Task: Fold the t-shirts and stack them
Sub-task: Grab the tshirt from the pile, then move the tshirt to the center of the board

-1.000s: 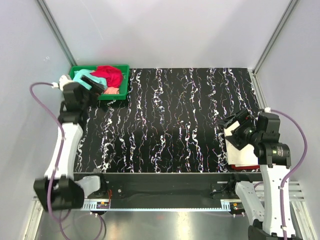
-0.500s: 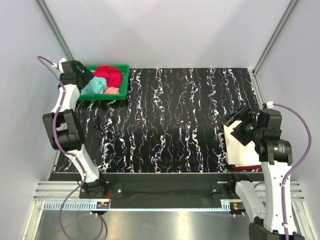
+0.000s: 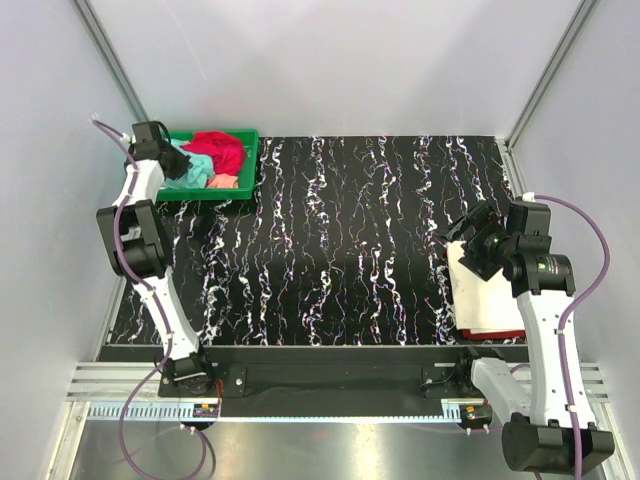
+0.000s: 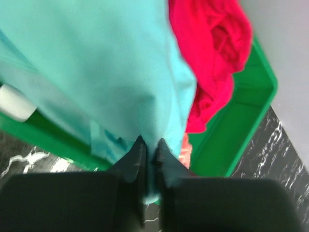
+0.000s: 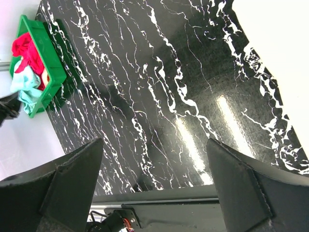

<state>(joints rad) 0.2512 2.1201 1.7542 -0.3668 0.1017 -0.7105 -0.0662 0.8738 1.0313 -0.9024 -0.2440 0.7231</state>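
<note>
Left end effector (image 4: 149, 150) is clenched on a fold of the mint-teal t-shirt (image 4: 96, 63), at the left end of the green tray (image 3: 205, 194) in the far left corner of the tabletop (image 3: 340, 250). Red t-shirt (image 3: 222, 150) and peach t-shirt (image 3: 224, 181) lie crumpled in the same tray, beside the teal one. Right end effector (image 5: 153, 145) is released, fingers wide apart, above the folded cream-white t-shirt (image 3: 488, 290) at the right edge. That one lies on a folded second red t-shirt (image 3: 497, 333).
</note>
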